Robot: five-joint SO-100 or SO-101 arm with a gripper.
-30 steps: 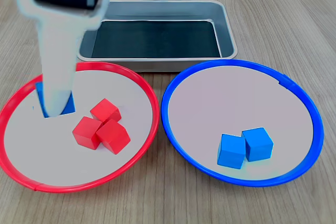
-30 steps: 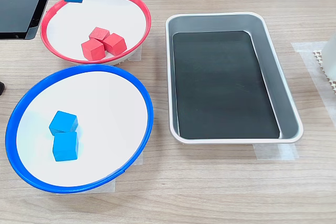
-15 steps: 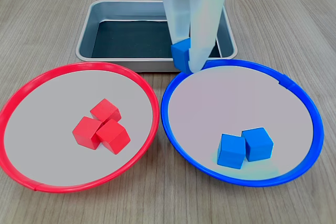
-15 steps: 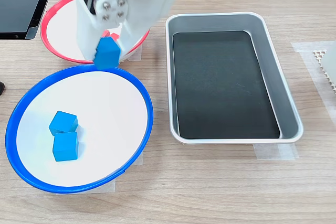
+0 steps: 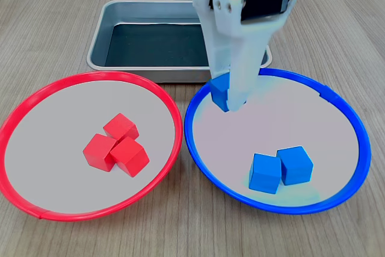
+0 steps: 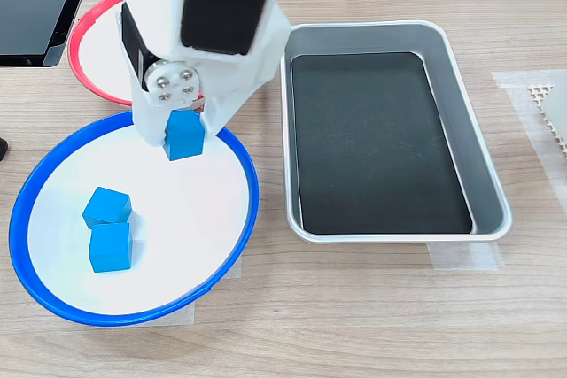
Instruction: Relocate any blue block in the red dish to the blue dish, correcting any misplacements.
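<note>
Blue block [image 5: 220,92] first: I see a small, plain, bright-blue cube with crisp edges and matte faces, pinched between the white fingers of my gripper [image 5: 227,97] and held over the blue dish [image 5: 360,130], near the rim on the side towards the metal tray. In the second exterior view the same cube [image 6: 185,135] hangs just inside the blue rim [image 6: 251,185], clear of the two other blue cubes [image 6: 108,228], which sit touching each other on the pale grey floor of the dish. I cannot tell whether the held block touches the dish floor. The gripper's jaws are closed down to the cube's width, one finger on each side.

Both dishes are round and shallow with glossy coloured rims and flat pale grey insides. The red dish [image 5: 36,109] holds three red cubes [image 5: 116,144] bunched together, touching. Behind the dishes in the first exterior view stands a rectangular metal tray [image 5: 118,10] with rounded corners, brushed silver walls and a dark flat lining. The worktop [image 5: 54,22] is pale wood grain. The arm's housing is white moulded plastic with a black motor block on top.

Compared with half a second ago, the cube has come from just outside the blue rim, over the tray's edge, to inside it and lower. A second ago it was at the red dish.
</note>
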